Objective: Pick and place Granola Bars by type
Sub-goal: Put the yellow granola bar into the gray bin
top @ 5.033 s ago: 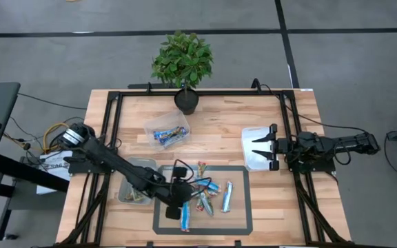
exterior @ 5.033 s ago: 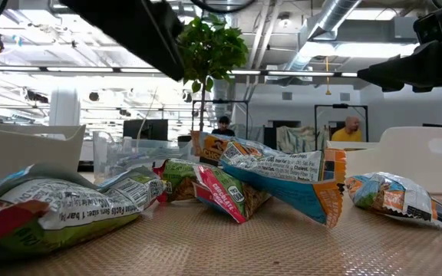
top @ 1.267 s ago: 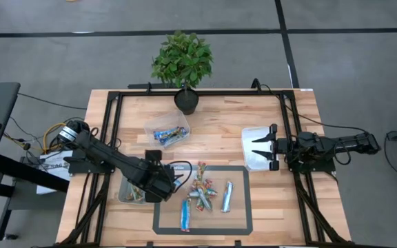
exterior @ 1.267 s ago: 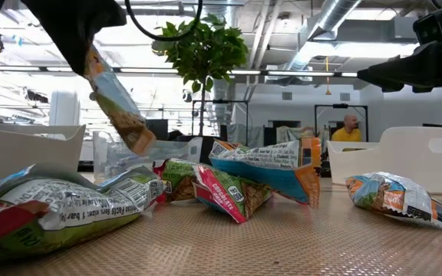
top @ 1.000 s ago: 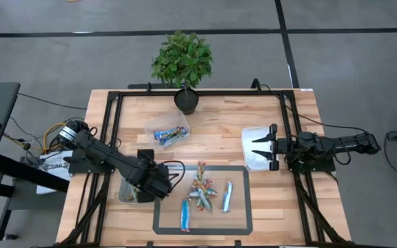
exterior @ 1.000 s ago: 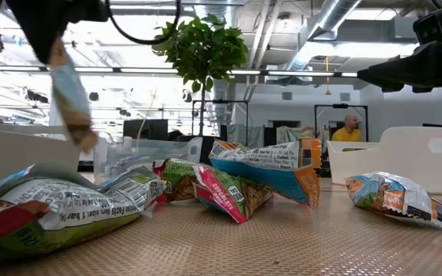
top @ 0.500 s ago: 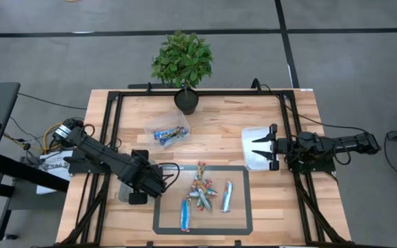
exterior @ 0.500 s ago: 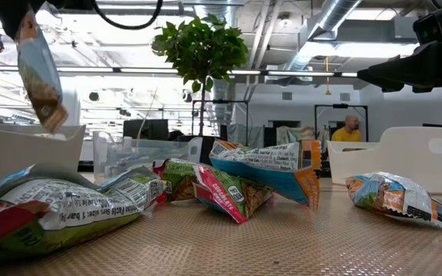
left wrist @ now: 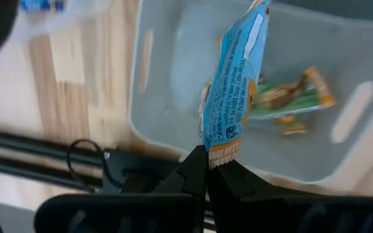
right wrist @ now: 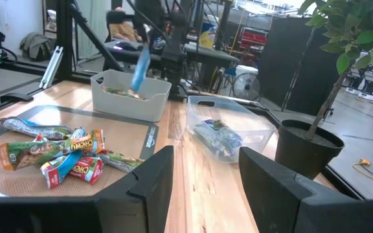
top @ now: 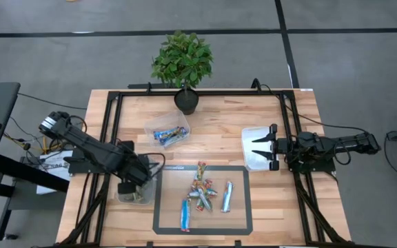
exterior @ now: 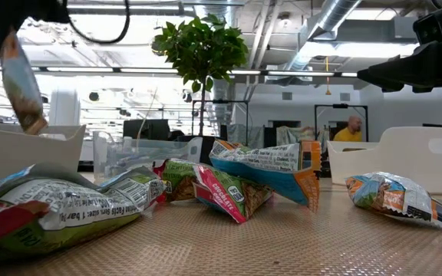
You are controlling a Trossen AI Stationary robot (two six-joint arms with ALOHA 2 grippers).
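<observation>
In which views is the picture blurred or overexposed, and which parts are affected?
Low view: ceiling lights behind are blown out, and the nearest wrapper is soft. Left wrist view: the held bar is fairly sharp, while the left gripper and the cable below are blurred. Right wrist view: the right gripper is dark and out of focus.

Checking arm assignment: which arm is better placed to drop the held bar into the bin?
Left. The left gripper is shut on the blue granola bar above the grey bin. The right gripper waits open by the white bin.
</observation>
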